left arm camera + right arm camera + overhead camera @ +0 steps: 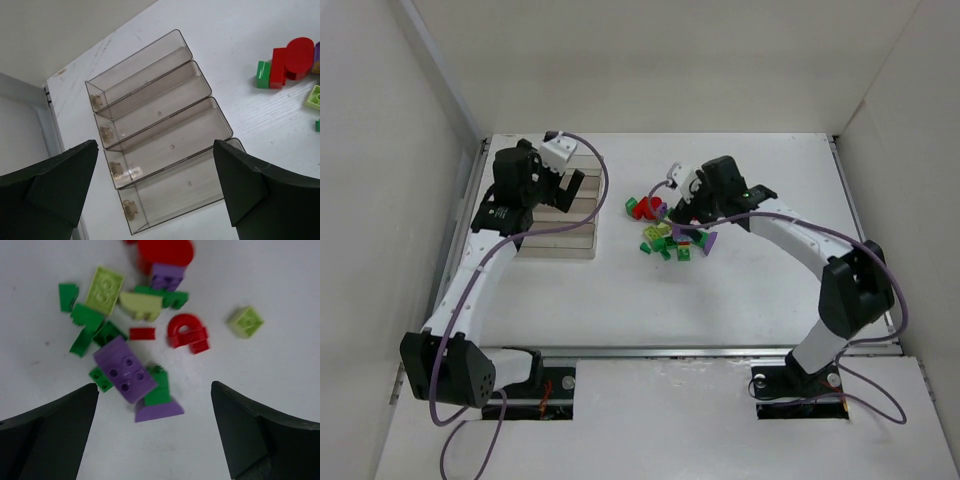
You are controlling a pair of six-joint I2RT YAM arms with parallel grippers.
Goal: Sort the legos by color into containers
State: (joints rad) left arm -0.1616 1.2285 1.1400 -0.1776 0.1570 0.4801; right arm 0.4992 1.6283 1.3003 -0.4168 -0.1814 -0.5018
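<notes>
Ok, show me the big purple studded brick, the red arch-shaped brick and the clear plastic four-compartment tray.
big purple studded brick [126, 371]: right wrist view, studded top face.
red arch-shaped brick [176, 326]: right wrist view, curved top of the arch.
clear plastic four-compartment tray [172, 145]: left wrist view, bare floor of a middle compartment.

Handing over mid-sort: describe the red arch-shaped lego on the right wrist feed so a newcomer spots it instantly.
On the white table, find the heap of legos in the right wrist view. At its right side, between the big purple brick and the lone lime brick, lies the red arch. It alone is horseshoe-shaped; the red bar beside it is flat and straight.
</notes>
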